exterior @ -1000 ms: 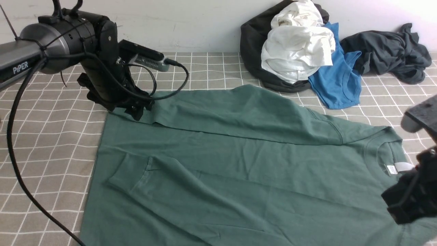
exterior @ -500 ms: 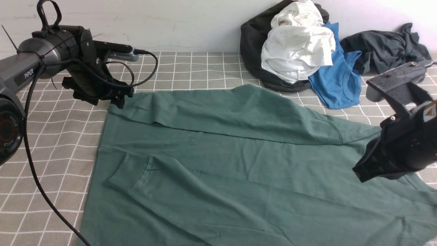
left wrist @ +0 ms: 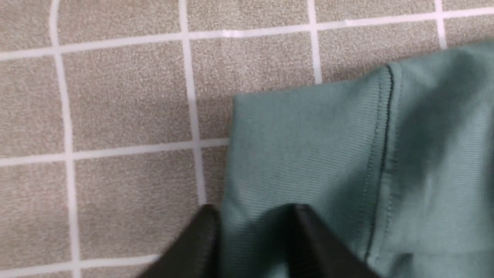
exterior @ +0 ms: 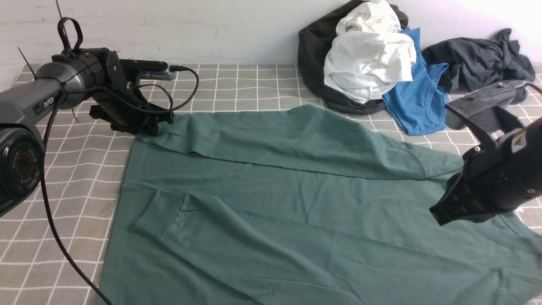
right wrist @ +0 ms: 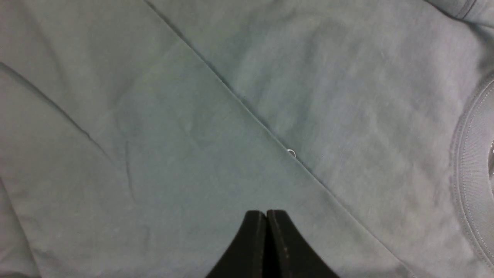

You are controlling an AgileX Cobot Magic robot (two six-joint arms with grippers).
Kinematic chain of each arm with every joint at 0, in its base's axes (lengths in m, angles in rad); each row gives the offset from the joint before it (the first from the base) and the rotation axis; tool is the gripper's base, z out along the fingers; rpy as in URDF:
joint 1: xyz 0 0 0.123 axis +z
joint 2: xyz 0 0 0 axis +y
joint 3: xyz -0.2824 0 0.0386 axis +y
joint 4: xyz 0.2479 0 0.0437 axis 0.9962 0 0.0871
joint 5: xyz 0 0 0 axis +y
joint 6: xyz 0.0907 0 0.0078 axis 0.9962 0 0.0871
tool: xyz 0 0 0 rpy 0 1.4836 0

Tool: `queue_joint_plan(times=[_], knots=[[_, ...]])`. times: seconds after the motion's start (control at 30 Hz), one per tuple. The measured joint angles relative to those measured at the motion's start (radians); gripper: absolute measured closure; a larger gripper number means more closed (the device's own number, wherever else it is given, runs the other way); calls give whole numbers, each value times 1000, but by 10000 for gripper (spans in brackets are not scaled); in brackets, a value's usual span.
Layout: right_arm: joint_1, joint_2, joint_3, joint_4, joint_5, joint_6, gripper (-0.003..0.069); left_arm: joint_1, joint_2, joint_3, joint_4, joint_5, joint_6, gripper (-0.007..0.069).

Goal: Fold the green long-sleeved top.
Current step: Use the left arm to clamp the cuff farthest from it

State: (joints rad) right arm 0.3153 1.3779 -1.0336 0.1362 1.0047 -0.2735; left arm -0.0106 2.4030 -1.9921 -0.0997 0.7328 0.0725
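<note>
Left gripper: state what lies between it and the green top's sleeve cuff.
Nothing. In the left wrist view the green long-sleeved top's cuff lies right between the left gripper's parted fingers, so no gap remains.

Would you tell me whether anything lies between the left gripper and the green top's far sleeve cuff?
Nothing visible does. The left gripper has a finger on either side of the sleeve cuff of the green long-sleeved top. The pile of other clothes lies well away, by the wall.
</note>
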Motion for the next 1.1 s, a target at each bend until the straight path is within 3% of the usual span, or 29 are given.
queue_joint_plan(times=[0.13,0.5,0.6,0.9,1.1], knots=[[0,0,0,0,0,0,673,0,-24,0,4,19,6,583],[0,0,0,1,0,0,673,0,-73,0,5,68,9,587],[0,0,0,1,0,0,673,0,-71,0,7,79,11,567],[0,0,0,1,-1,0,673,0,-34,0,29,78,13,336],[0,0,0,1,-15,0,673,0,-34,0,29,75,13,308]])
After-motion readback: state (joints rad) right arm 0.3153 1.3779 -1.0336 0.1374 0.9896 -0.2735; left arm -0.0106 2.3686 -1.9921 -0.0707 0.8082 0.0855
